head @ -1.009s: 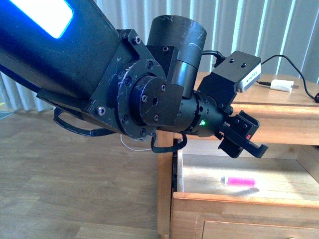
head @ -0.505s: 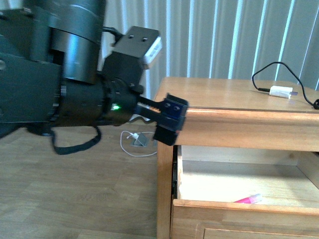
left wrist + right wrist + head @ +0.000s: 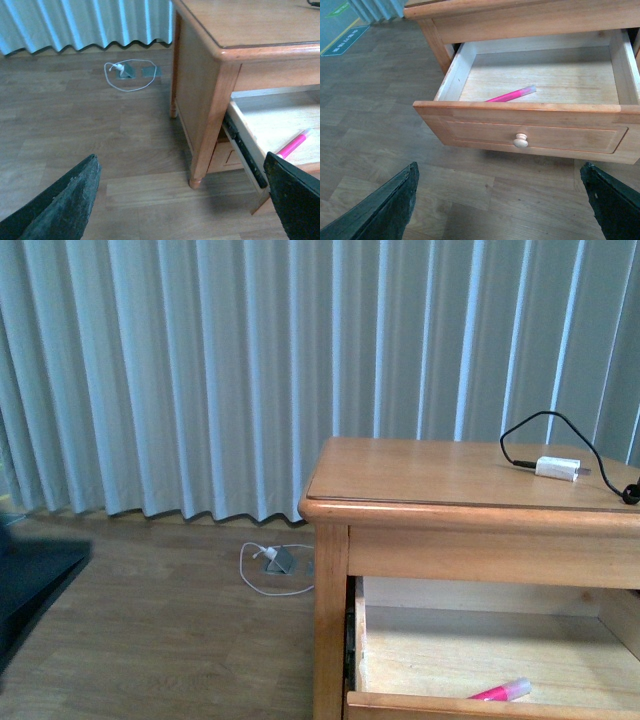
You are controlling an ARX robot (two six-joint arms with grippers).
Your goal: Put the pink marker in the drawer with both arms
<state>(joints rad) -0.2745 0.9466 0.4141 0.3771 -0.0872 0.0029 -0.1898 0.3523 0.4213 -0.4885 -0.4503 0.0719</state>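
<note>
The pink marker (image 3: 511,94) lies flat on the floor of the open drawer (image 3: 520,131), near its front wall. It also shows in the front view (image 3: 500,691) and in the left wrist view (image 3: 293,144). The drawer is pulled out, with a round pale knob (image 3: 520,141) on its recessed front. My right gripper (image 3: 500,205) is open and empty, over the wooden floor in front of the drawer. My left gripper (image 3: 182,200) is open and empty, over the floor beside the nightstand's left front leg (image 3: 200,170). Only a dark edge of an arm shows in the front view.
A white charger block (image 3: 557,468) with a black cable lies on the nightstand top (image 3: 420,475). A white cable and small grey things (image 3: 275,562) lie on the floor by the curtain (image 3: 200,370). A dark shape (image 3: 25,590) sits at the front view's left edge.
The left arm, which filled the front view over the drawer, has swung left and almost out of that view. The marker now lies in the drawer near its front wall.
</note>
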